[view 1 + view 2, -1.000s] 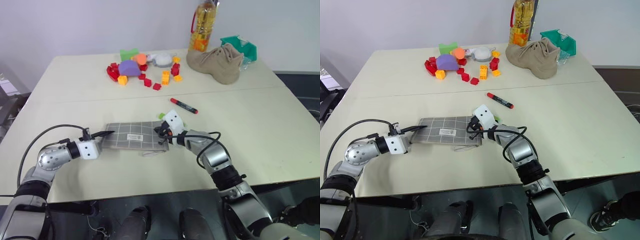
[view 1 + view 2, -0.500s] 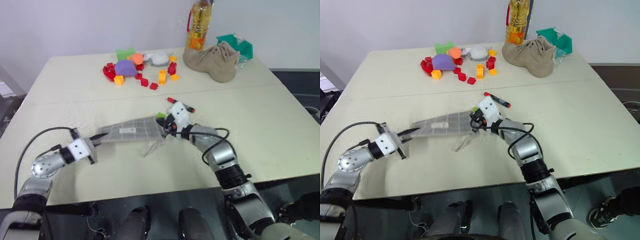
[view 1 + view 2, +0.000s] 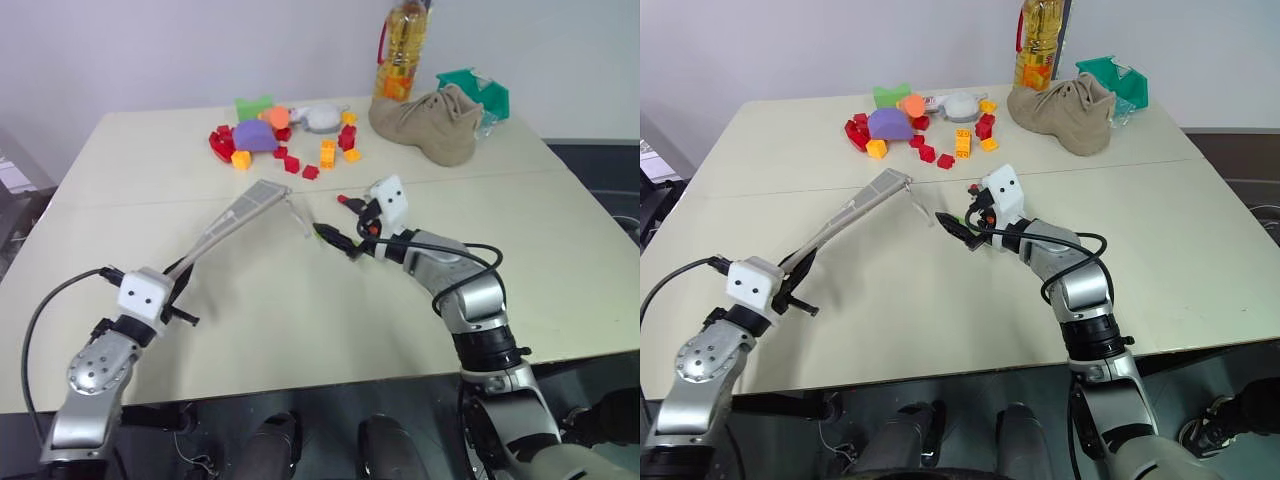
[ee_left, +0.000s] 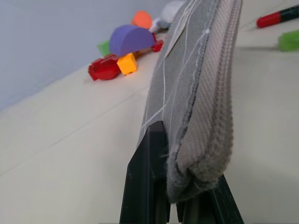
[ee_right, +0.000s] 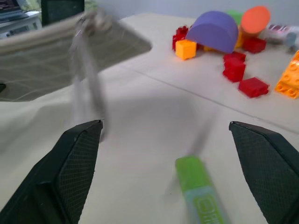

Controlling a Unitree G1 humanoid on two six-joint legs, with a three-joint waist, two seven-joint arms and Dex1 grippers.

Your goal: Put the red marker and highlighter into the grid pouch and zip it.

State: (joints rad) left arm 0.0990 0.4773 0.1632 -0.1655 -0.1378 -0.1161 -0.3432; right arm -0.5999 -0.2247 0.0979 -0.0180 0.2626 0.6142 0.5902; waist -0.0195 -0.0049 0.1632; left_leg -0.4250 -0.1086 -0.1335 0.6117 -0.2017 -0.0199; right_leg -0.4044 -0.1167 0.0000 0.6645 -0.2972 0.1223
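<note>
The grid pouch [image 3: 232, 222] hangs in the air over the table, slanting up and away from my left gripper [image 3: 177, 287], which is shut on its near end [image 4: 196, 140]. A zipper pull strap [image 3: 298, 213] dangles from its far end. My right gripper [image 3: 336, 238] stands open just right of that far end, nothing between its fingers [image 5: 77, 163]. The light-green highlighter [image 5: 198, 191] lies on the table below the open jaws. The red marker [image 4: 276, 17] lies a little farther back, partly hidden behind my right wrist in the eye views.
Several toy blocks and foam shapes [image 3: 280, 140] are scattered at the back of the table. A tan boot [image 3: 430, 125], an oil bottle [image 3: 400, 50] and a green box [image 3: 475, 90] stand at the back right. The table [image 3: 560, 250] is bare to the right.
My right gripper let go of the pouch and opened. My left gripper rolled and tilted upward, swinging the pouch off the table into a raised slant.
</note>
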